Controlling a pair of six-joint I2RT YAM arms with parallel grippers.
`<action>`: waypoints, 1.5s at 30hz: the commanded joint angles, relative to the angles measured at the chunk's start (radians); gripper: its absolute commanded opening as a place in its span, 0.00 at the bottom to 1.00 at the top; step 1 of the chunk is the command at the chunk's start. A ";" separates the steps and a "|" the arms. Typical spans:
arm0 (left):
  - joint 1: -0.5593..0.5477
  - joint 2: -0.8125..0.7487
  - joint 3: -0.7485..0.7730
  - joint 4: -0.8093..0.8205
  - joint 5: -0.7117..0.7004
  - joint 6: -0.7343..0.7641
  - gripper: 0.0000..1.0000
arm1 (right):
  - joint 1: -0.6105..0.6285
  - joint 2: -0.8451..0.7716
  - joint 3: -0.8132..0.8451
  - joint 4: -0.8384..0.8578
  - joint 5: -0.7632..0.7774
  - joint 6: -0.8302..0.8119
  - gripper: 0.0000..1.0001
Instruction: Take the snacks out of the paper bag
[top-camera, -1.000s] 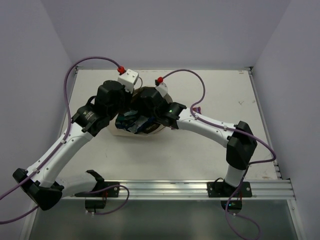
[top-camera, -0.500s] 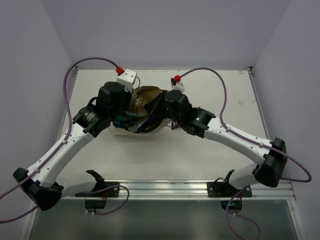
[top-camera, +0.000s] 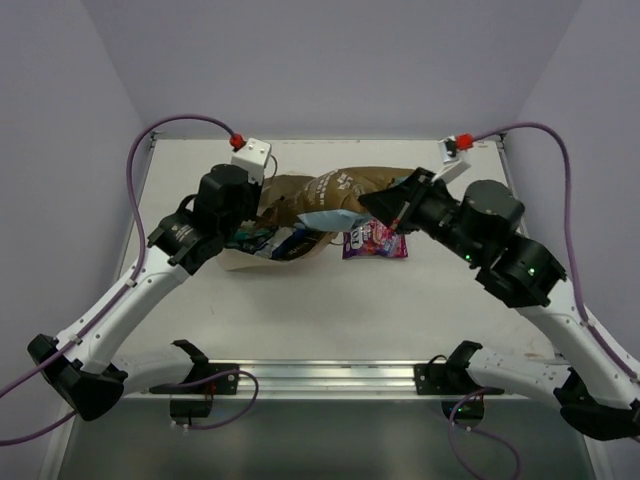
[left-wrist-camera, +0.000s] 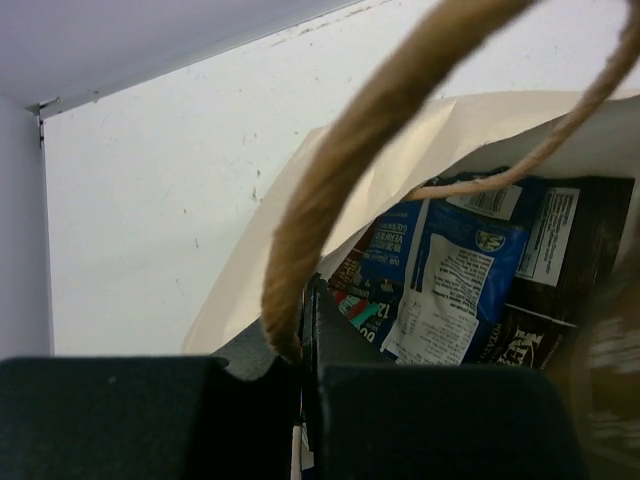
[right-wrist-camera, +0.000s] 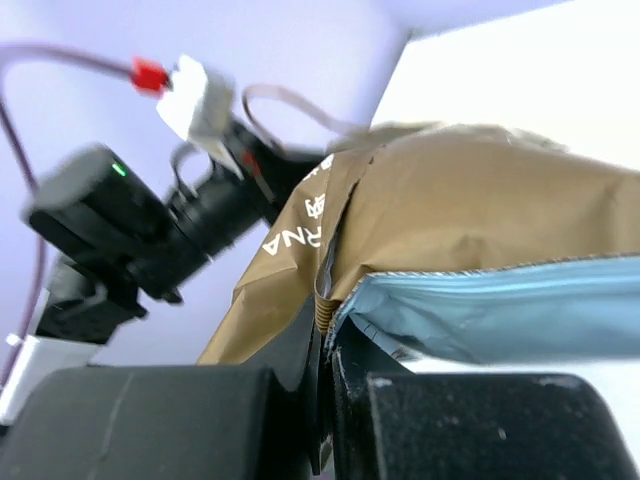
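Right claw (right-wrist-camera: 325, 335) pinched shut on a brown packet (top-camera: 345, 187)
We've got it lying sideways, paper bag (top-camera: 240, 263) off to its left; left claw (left-wrist-camera: 308, 335) nips the string handle (left-wrist-camera: 330, 200).

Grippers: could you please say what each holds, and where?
The right gripper pinches the brown packet by its crimped end seam, perhaps a corner of the teal packet too. The left gripper pinches the paper bag by its string handle.
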 joint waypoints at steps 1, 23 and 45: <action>0.003 0.001 -0.029 0.016 -0.064 -0.019 0.00 | -0.092 -0.112 0.092 -0.020 -0.027 -0.086 0.00; 0.003 -0.116 -0.006 0.008 0.016 0.126 0.00 | -0.673 -0.045 -0.141 0.125 -0.111 -0.183 0.00; 0.002 -0.090 -0.025 0.007 0.200 0.169 0.00 | -0.943 0.324 -0.671 0.520 -0.190 -0.117 0.59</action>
